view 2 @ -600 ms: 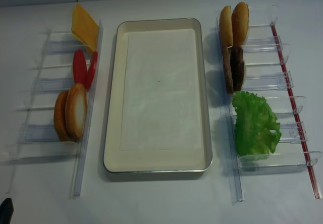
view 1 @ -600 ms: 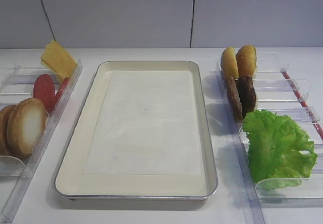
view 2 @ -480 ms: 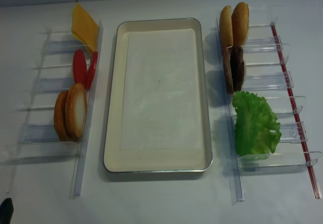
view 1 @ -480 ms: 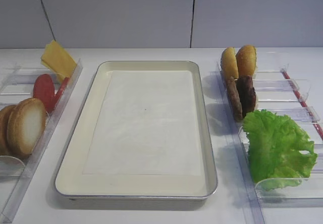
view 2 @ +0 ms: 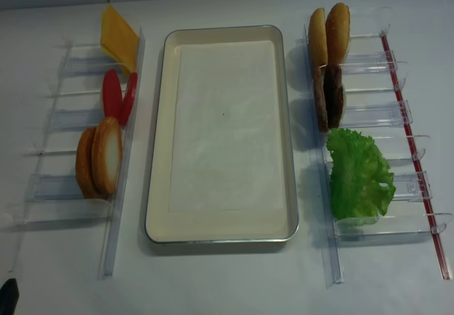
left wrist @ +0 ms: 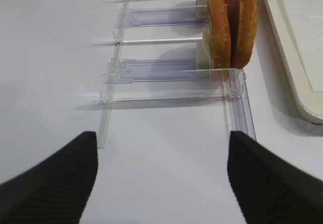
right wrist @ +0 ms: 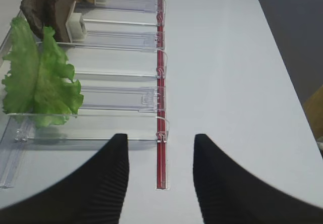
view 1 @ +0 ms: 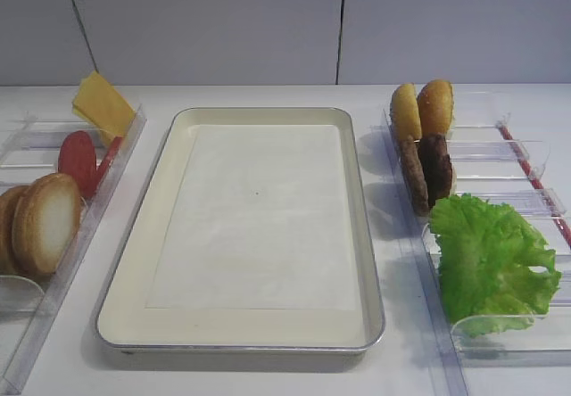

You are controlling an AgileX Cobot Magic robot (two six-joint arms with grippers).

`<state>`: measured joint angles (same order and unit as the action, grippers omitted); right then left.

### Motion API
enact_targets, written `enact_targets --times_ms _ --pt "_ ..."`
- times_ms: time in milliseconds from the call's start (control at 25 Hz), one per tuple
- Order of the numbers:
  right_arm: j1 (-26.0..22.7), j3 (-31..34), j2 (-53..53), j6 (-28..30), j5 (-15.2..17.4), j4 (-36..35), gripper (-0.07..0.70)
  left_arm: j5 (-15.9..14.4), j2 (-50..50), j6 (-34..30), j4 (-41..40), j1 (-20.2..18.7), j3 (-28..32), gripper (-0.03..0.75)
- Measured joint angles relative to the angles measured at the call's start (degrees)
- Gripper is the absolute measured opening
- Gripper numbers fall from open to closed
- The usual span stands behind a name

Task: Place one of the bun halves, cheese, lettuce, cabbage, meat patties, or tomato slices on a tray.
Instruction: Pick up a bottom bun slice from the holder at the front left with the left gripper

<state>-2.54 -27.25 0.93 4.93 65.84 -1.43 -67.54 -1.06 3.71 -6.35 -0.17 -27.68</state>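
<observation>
Exterior high shows the tray (view 1: 134, 262) in the middle of the worktop (view 2: 227, 286) with nothing on its white liner, so by my reading no ingredient has been placed and the whole task is left; at nine o'clock of the tray the bun halves (view 1: 45, 222) stand on edge in a clear rack (view 2: 71, 187), with the tomato slices (view 1: 78, 160) beyond them and the cheese (view 1: 103, 103) at about ten o'clock; at two o'clock stand the meat patties (view 1: 426, 171), and the lettuce (view 1: 491, 258) leans at four o'clock; no cabbage is visible; the left wrist view has the left gripper (left wrist: 161, 176) with jaws spread wide and holding nothing, low over bare worktop, the bun halves ahead at twelve o'clock; the right gripper (right wrist: 160, 183) likewise has its jaws apart and empty, the lettuce at ten o'clock of it; neither touches any ingredient, so a pick is not yet begun.
</observation>
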Motion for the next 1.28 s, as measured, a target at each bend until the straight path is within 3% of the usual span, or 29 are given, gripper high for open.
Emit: enact_targets --times_ms 600,920,1080,1280 --pt "0.0 0.0 0.0 0.0 0.0 0.0 0.274 -0.1 0.0 0.0 0.6 0.0 0.0 0.532" --pt "0.0 0.0 0.0 -0.1 0.0 0.0 0.274 -2.6 4.9 -7.1 6.8 0.0 -8.7 0.532" --pt "0.0 0.0 0.0 -0.2 0.0 0.0 0.274 -1.0 14.6 -7.2 9.7 0.0 -14.0 0.532" --pt "0.0 0.0 0.0 -0.2 0.0 0.0 0.274 4.4 29.5 -10.2 20.6 0.0 -17.3 0.532"
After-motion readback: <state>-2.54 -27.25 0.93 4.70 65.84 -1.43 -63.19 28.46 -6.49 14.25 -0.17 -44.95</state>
